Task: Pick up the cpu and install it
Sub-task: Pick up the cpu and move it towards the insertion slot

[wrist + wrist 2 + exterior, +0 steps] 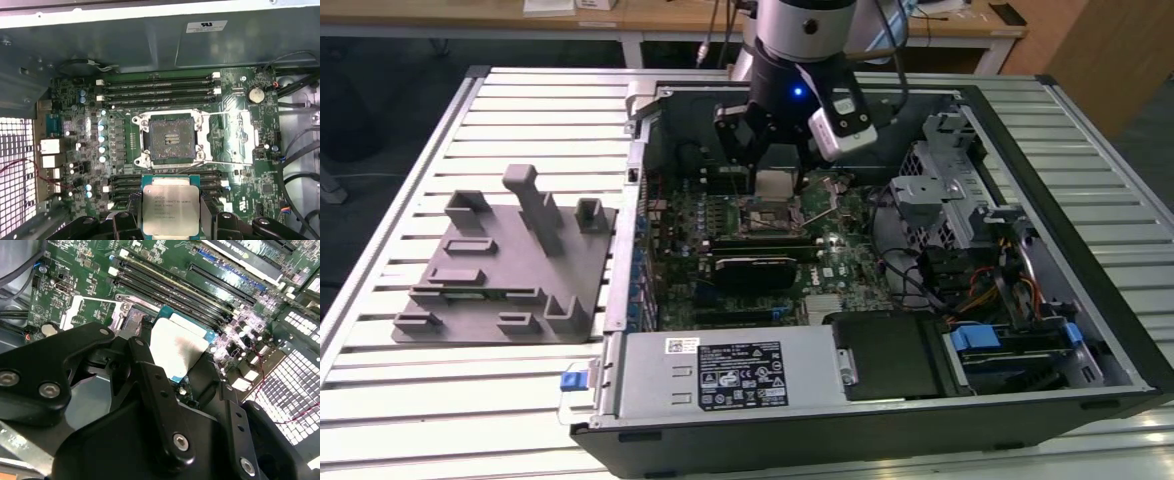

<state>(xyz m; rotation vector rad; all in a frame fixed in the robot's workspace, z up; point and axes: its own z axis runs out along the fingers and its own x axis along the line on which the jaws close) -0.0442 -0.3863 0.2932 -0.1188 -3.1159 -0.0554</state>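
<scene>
Exterior view: arm point(801, 40) reached down into an open computer case point(881, 435) lying on a slatted counter point(454, 410). Jaws were closed on the cpu point(778, 181), gripping it by its edges. The cpu hung to one side of the socket point(765, 216) on the motherboard point(841, 250), not seated. A grey fixture block point(507, 260) sat on the counter just beside the case, at the exterior view's left. The power supply point(707, 372) sat at the near end of the case.

Second wrist view: the cpu point(177, 347) was clamped between the jaws, silver top facing the camera, green rim visible along its far edge. Memory slots point(170, 285) ran across the board beyond it. The metal socket frame point(95, 307) lay to one side of the jaws.

First wrist view: the cpu point(170, 205) was held flat, jaws tight on two opposite edges. It overlapped one bank of memory slots point(120, 182). The socket point(170, 137) was open with its contact field exposed, close to the cpu but not touching it. Its retention frame point(235, 137) was swung open alongside. A coin battery point(256, 94) sat near the board's corner.
</scene>
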